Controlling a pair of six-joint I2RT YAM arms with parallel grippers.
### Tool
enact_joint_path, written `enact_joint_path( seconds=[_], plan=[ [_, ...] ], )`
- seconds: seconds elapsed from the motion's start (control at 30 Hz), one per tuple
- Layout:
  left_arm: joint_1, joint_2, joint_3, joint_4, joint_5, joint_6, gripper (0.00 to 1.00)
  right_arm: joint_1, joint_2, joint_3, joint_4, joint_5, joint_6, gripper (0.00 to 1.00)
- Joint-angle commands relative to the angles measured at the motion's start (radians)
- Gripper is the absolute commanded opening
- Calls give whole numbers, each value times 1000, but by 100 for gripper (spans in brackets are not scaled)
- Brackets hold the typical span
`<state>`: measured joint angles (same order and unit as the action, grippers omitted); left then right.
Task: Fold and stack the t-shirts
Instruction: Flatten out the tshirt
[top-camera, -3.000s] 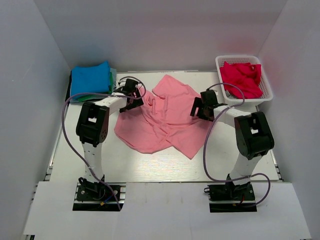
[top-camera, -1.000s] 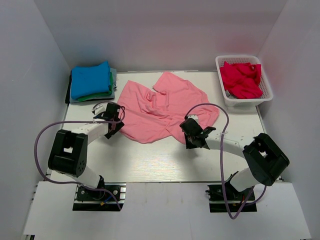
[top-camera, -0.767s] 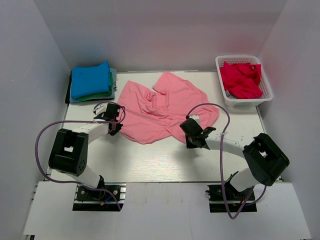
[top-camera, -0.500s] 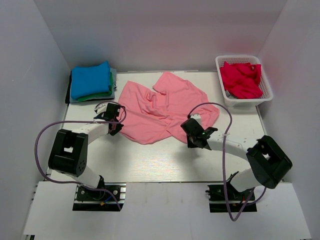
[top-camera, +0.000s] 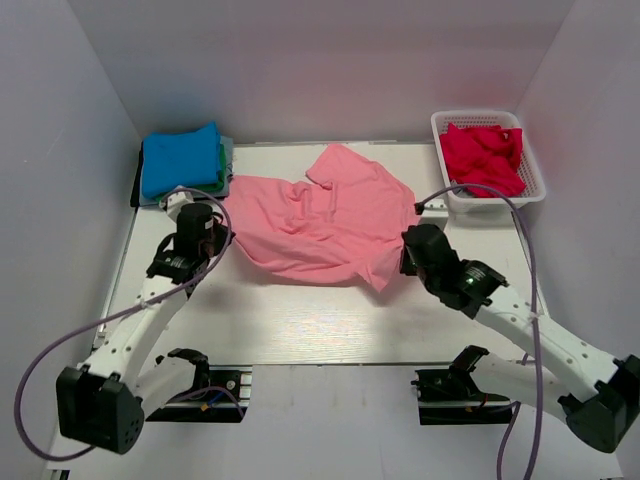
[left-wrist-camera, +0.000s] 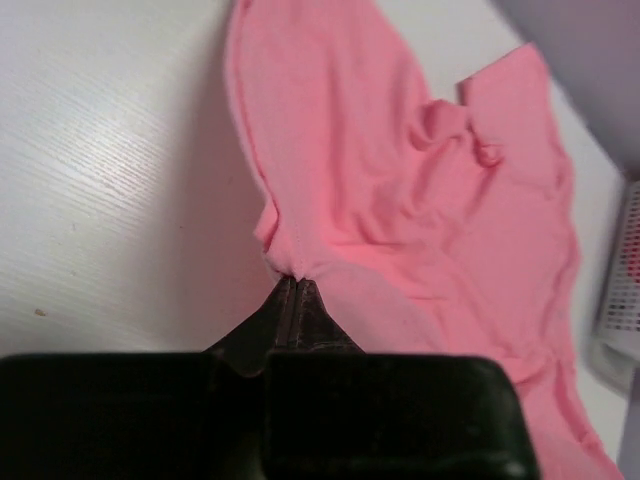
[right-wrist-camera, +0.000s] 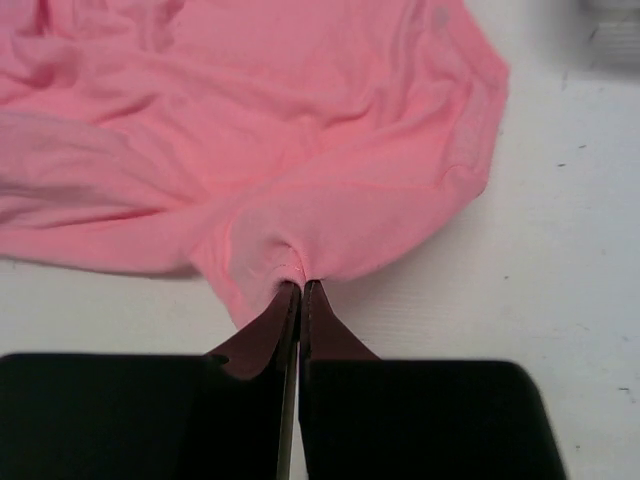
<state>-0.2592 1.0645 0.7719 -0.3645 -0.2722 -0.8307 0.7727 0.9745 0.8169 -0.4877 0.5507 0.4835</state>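
The left hand and the right hand, open beside the salmon pink t-shirt a second ago, now pinch shut on its fabric, the left on its left edge and the right on its near-right corner. They stand farther apart than before, the left gone left. The shirt, bunched on itself earlier, now has its near side lifted off the counter.
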Motion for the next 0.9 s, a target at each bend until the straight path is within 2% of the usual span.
enact_joint_path(
  seconds=[0.0, 0.13, 0.17, 0.3, 0.43, 0.63, 0.67, 0.7, 0.73, 0.77, 0.8, 0.87],
  plan=[
    [-3, -110, 9, -50, 17, 24, 0, -3, -65, 64, -83, 98, -25, 0],
    [-3, -163, 38, -134, -45, 15, 0, -1, -108, 112, -140, 170, -13, 0],
    [-3, -175, 38, -157, -59, 2, 0, -4, -128, 126, -164, 236, -7, 0],
    [15, -175, 49, -177, -68, -8, 0, -6, -165, 149, -202, 302, 7, 0],
    [6, -166, 49, -188, -78, -19, 0, -3, -184, 133, -198, 296, 10, 0],
    [6, -94, -13, -207, -12, -28, 0, -4, -134, 39, -176, 218, 55, 0],
    [6, -78, -35, -220, -2, -41, 4, -4, -110, 31, -192, 215, 43, 0],
    [6, -63, -45, -229, 7, -41, 21, -6, -97, 16, -198, 212, 67, 0],
    [6, -28, -45, -238, 7, -51, 44, -10, -88, 1, -207, 218, 76, 0],
    [6, -11, -58, -249, 7, -51, 94, -10, -61, -5, -215, 219, 82, 0],
    [6, 6, -59, -249, 7, -60, 100, -13, -51, -12, -218, 222, 101, 0],
    [6, 43, -59, -249, -4, -61, 100, -16, -34, -13, -219, 230, 104, 0]
  ],
)
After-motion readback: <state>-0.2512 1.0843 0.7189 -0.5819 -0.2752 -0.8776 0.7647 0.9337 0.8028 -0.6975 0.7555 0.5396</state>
